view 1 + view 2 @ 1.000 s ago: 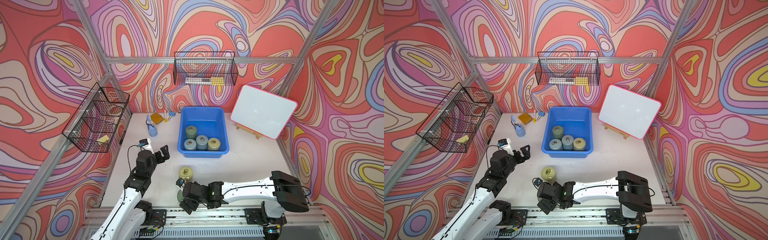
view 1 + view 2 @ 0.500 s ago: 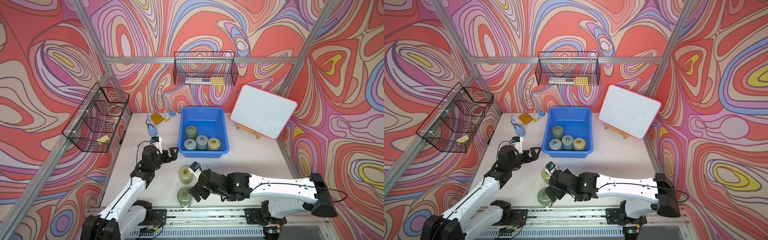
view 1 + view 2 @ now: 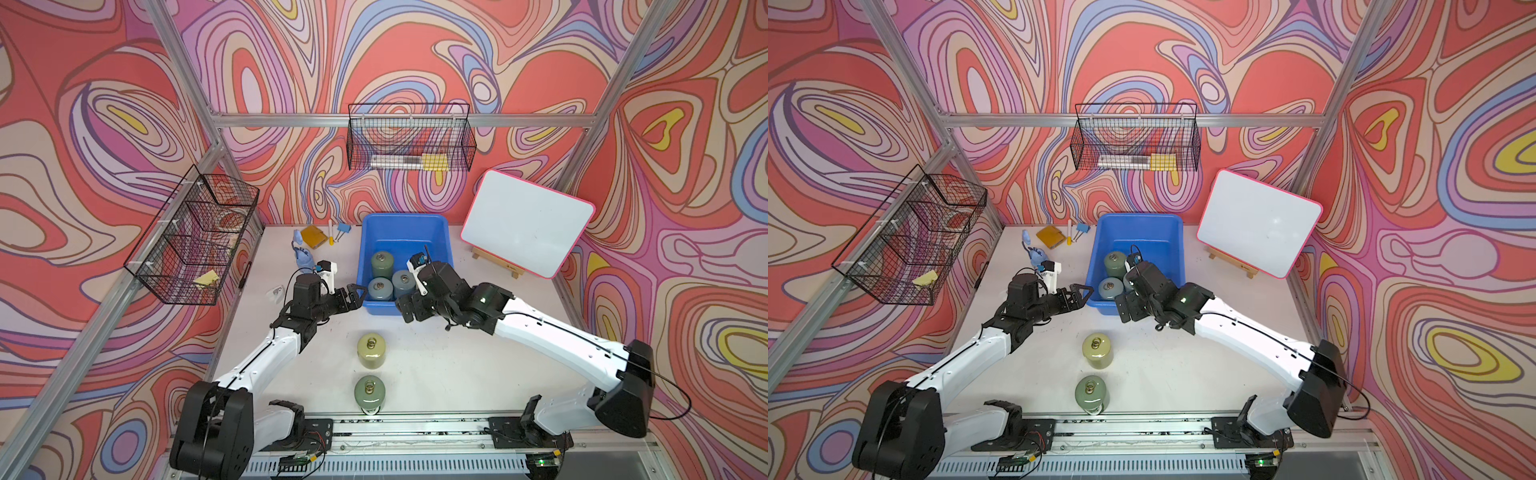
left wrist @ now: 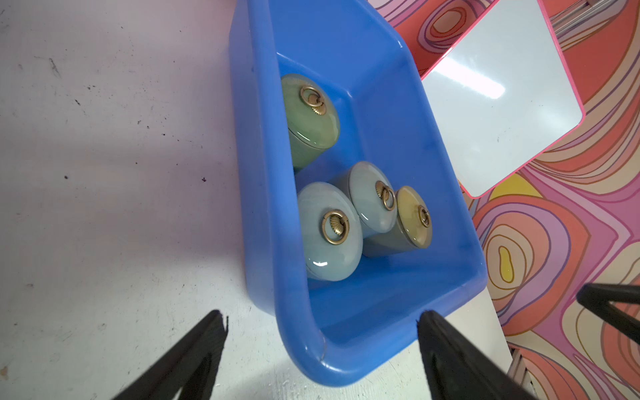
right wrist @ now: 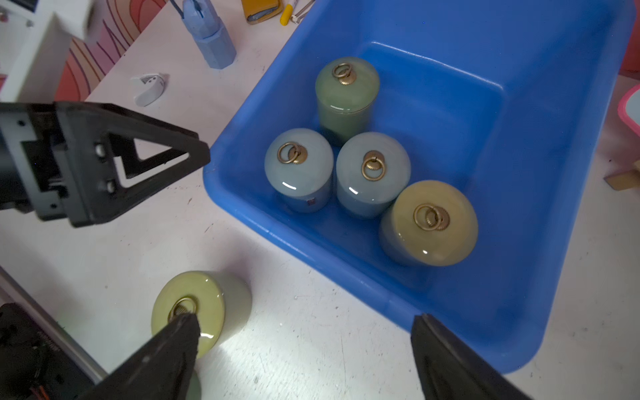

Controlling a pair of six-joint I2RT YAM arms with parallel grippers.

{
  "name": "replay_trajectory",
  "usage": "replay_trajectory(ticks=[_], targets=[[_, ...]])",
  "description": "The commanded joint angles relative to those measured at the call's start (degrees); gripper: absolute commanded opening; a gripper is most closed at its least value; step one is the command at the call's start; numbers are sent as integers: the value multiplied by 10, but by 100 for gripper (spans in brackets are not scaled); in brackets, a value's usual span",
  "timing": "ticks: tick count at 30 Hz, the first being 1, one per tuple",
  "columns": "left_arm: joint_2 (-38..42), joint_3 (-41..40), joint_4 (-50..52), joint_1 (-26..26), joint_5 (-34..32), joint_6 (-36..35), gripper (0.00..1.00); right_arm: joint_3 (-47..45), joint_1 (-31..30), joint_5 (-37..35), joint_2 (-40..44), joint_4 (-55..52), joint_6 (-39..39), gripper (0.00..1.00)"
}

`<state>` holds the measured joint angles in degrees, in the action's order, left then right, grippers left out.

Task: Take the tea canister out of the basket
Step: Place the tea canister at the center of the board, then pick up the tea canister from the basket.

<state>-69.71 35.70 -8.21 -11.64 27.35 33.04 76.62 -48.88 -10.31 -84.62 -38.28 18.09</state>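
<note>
- A scuffed white tabletop [image 3: 457, 357] lies inside a cell of walls [image 3: 415, 62] painted in red, pink and purple swirls. A whiteboard [image 3: 528, 224] leans at the back right.
- The basket [image 3: 415, 243] sits toward the back centre. Four tea canisters [image 5: 372, 173] stand upright in its near half: a green one behind, two pale blue side by side, and a yellow one at the near right.
- Two more stand outside on the table in front of the basket: a yellow-green canister [image 3: 371, 351] and, closer to the rail [image 3: 415, 419], a green canister [image 3: 369, 392].
- The left arm is stretched forward from its base with the wrist roughly level. The left gripper [image 3: 358, 294] points sideways at the basket's near left corner. Its jaws are spread and clamp nothing, and in the wrist view the corner sits between the two fingers.
- The right arm's long white link reaches diagonally from its base on the right, and the wrist is bent downward. The right gripper [image 3: 411, 309] hangs over the basket's near wall, jaws wide apart and empty.
</note>
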Motion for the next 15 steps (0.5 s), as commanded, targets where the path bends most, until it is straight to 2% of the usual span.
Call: replay_trajectory(ticks=[1,6,15], targets=[[-10,17,10,2,6,-1,85,30,33,34,-46,26,-37,98],[-25,18,16,2,-3,-6,82,99,69,42,-138,46,-55,97],[-32,17,28,2,-20,-21,72,242,90,20,-303,33,-81,98]])
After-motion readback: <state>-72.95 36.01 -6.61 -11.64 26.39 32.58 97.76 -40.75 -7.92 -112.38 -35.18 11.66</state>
